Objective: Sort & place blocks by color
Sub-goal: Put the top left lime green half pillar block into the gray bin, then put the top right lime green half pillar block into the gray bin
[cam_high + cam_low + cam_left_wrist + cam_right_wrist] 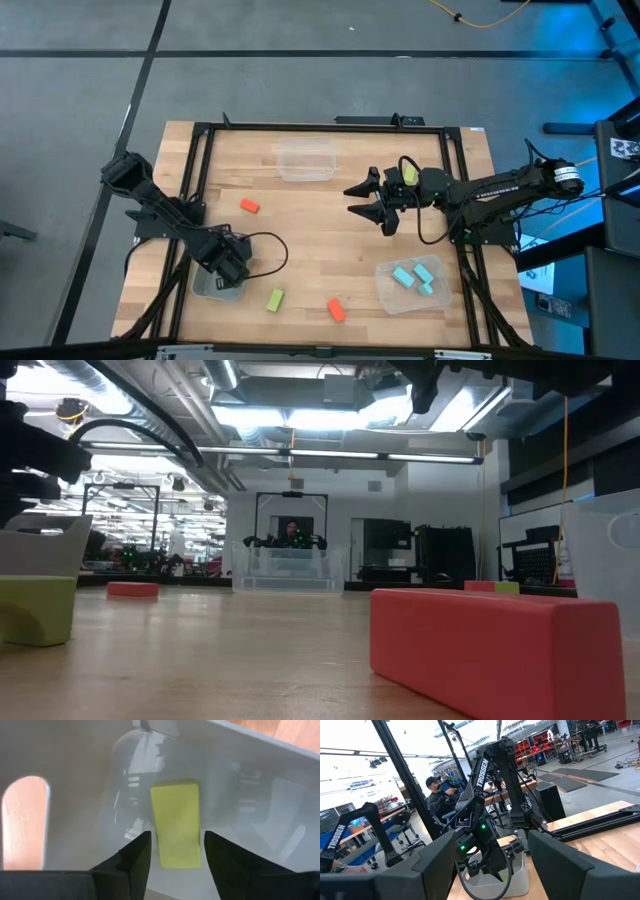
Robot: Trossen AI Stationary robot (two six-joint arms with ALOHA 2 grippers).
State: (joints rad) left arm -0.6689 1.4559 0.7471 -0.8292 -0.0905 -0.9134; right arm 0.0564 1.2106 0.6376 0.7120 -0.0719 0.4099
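Nearest the low camera lies an orange-red rectangular block (pixel 497 647) on the pale wooden surface (pixel 320 250), with a yellow-green rectangular block (pixel 38 609) off to its side at the picture's edge. From above, the surface is framed by black rails and carries three plastic bins, two of them clear: an empty-looking one (pixel 306 161) at the far middle, one at the near right (pixel 390 290) that holds three light blue blocks (pixel 415 277), and an opaque grey-white one at the near left (pixel 205 284) under the left arm. The left pincer (pixel 172 857) points down into that near-left bin; its fingers stand parted on either side of a yellow-green block (pixel 176 824) that lies flat on the bin's floor, and the gaps show it is not clamped. The right arm reaches in over the middle of the surface, well above it, and the right pincer (pixel 368 200) is spread wide and empty, with a yellow-green patch (pixel 409 176) showing on top of the arm just behind it; what that is cannot be told. Loose on the wood are a second orange-red block (pixel 249 206) left of centre, the yellow-green block near the front edge, and the orange-red block just right of it. A seated person (pixel 440 797) shows in the room beyond, in the right wrist view.
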